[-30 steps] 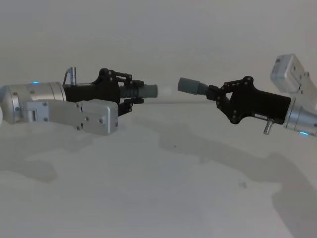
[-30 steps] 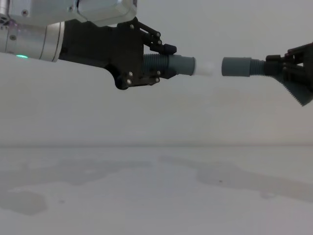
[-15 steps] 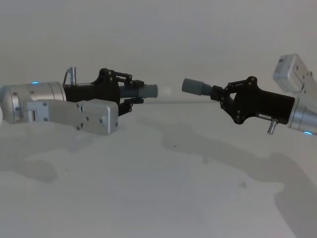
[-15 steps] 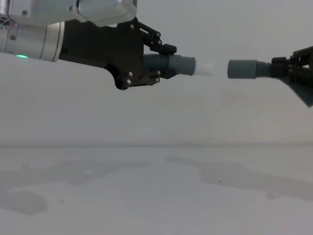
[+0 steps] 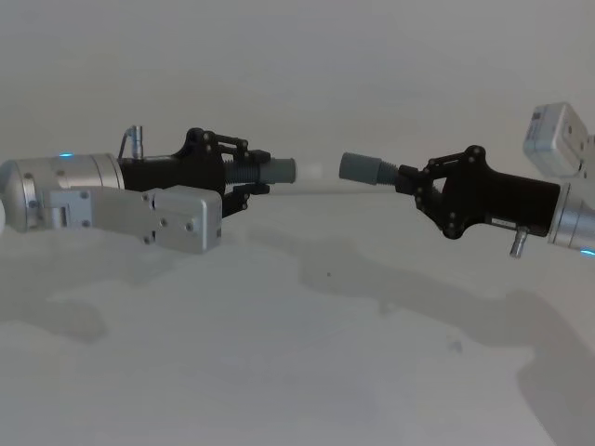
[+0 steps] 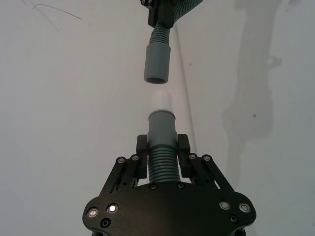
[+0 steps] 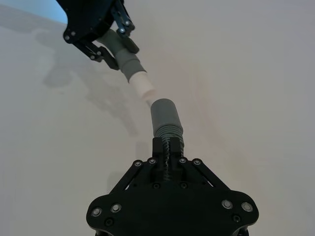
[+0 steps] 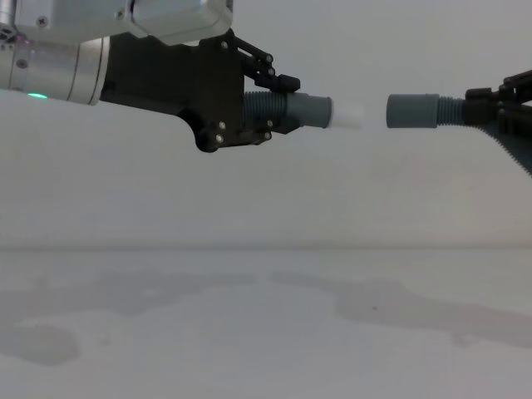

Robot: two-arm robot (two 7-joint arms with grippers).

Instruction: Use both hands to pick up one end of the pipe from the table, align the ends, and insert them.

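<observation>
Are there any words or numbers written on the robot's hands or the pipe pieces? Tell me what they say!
No words, numbers or labels can be read anywhere.
Left gripper: plain black, no writing.
Right gripper: plain black, no writing.
Pipe pieces: plain grey, one cuff with a white tip, no markings.
Table: plain white, no signs.

surface: matte white table, faintly stained; soft grey shadows
backdrop: plain pale wall

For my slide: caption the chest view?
Left hand and right hand hold pipe ends facing, white tip short of open cuff.
</observation>
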